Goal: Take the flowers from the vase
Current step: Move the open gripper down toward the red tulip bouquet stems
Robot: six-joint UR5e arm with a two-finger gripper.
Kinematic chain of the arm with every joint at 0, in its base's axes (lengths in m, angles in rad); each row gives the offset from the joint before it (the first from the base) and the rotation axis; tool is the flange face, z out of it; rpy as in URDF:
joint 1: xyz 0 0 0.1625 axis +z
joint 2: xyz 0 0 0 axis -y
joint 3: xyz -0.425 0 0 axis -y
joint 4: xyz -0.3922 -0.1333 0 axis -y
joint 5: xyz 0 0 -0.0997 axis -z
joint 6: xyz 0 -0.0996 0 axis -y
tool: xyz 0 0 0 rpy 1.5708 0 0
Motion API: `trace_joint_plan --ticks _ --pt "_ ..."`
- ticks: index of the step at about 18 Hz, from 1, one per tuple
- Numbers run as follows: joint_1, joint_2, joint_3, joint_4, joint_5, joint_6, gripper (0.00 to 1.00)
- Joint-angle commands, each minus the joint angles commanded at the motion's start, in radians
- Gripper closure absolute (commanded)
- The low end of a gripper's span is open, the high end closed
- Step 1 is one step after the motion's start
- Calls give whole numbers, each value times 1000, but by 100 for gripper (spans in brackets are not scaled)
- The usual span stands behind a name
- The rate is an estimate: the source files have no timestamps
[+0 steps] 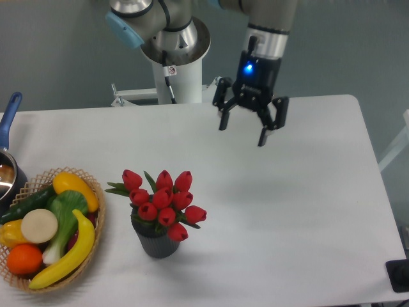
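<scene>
Gripper (pixel 243 132) wide open, empty, midair

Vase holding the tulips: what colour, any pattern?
Dark grey, vertically ribbed vase; the fixed camera, the only view, shows it.

Red-budded flowers (pixel 163 201) stand upright in the dark ribbed vase (pixel 155 242).

A: Where's the gripper (pixel 243 130)?
B: Up at one o'clock over the table (pixel 307 204), jaws spread wide, holding nothing.
A: And the flowers (pixel 161 199)?
B: Upright in the vase (pixel 155 243), around seven o'clock, well apart from it. A wicker basket (pixel 96 224) of produce sits just beside, at nine.
</scene>
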Motion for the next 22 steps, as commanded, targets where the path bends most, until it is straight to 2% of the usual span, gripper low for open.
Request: trace_joint_plan --ticks 2,6,9,12,15,22 --pt "-3 -23 -2 2 -40 -2 0" --pt "-28 -61 -8 8 -53 11 0" --pt "-40 -83 11 8 -112 11 0" --pt "-96 -130 14 15 -113 27 0" --pt "-113 -163 23 52 -116 31 0" --pt "-143 -190 37 63 -120 32 0"
